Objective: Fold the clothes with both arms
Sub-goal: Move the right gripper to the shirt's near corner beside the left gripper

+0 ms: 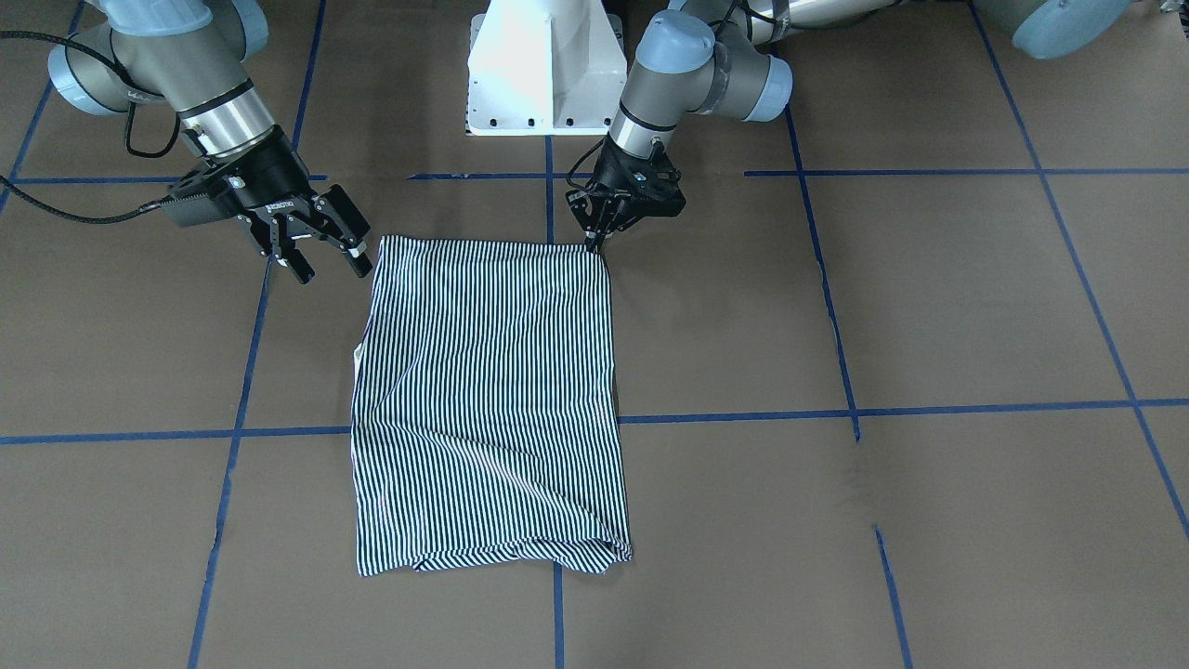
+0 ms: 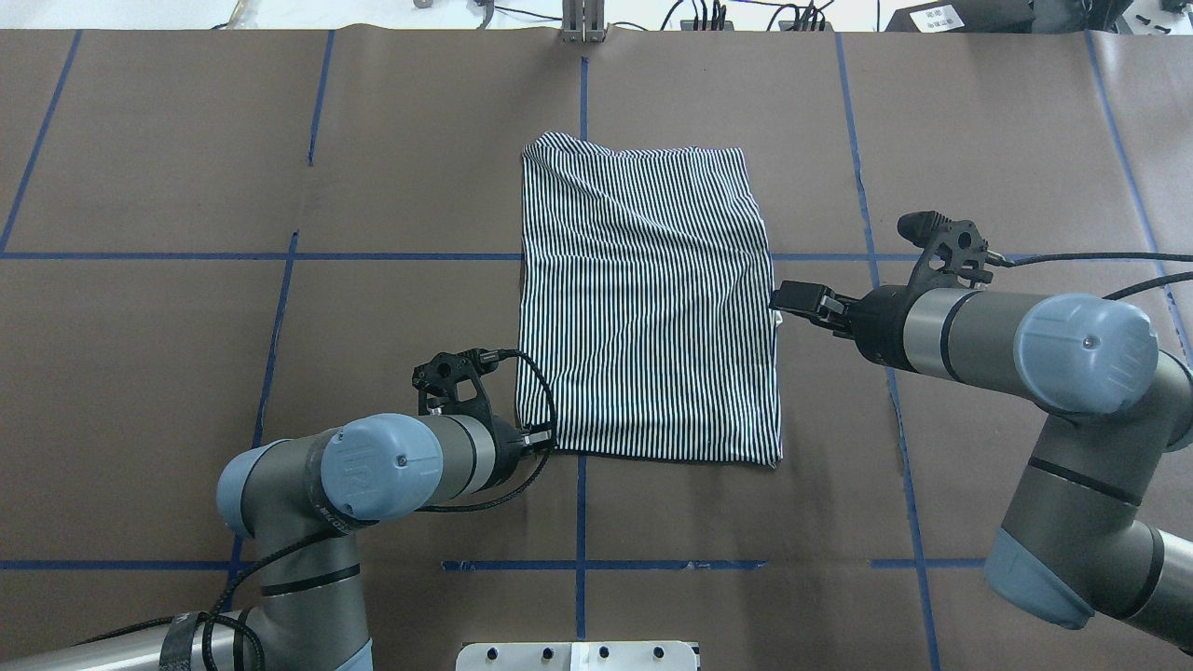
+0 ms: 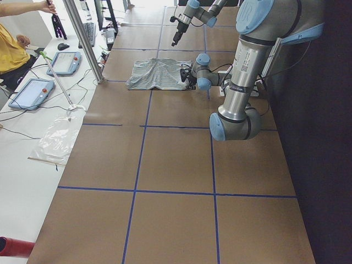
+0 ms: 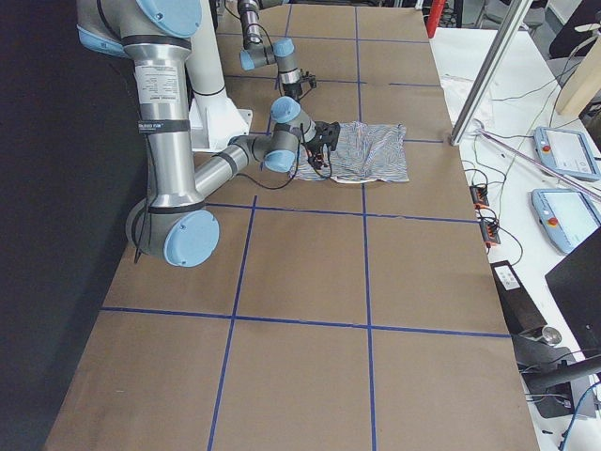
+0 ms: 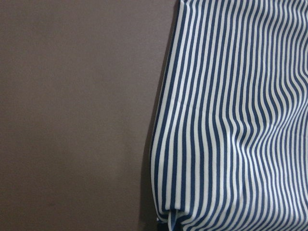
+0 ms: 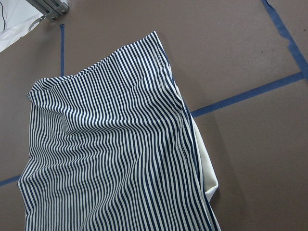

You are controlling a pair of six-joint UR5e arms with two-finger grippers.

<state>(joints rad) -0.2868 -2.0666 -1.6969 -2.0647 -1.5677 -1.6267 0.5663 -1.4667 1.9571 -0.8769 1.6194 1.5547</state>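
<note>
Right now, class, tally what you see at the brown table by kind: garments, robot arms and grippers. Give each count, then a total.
Navy-and-white striped shirt: 1
Robot arms: 2 (left arm, right arm)
Two-finger grippers: 2 (left gripper, right gripper)
Total: 5

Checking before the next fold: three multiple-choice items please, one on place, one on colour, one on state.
1. Where is the left gripper?
A. at the shirt's near corner on the robot's left
B. over the shirt's middle
C. at its far edge

2. The shirt's stripes are:
A. red and white
B. navy and white
C. green and yellow

3. The right gripper is:
A. shut on the shirt
B. open, holding nothing
C. out of view

Answers: 1 A, its tip meets that corner in the front-facing view; 2 B, plain in both wrist views; 3 B, its jaws stand apart beside the cloth.
</note>
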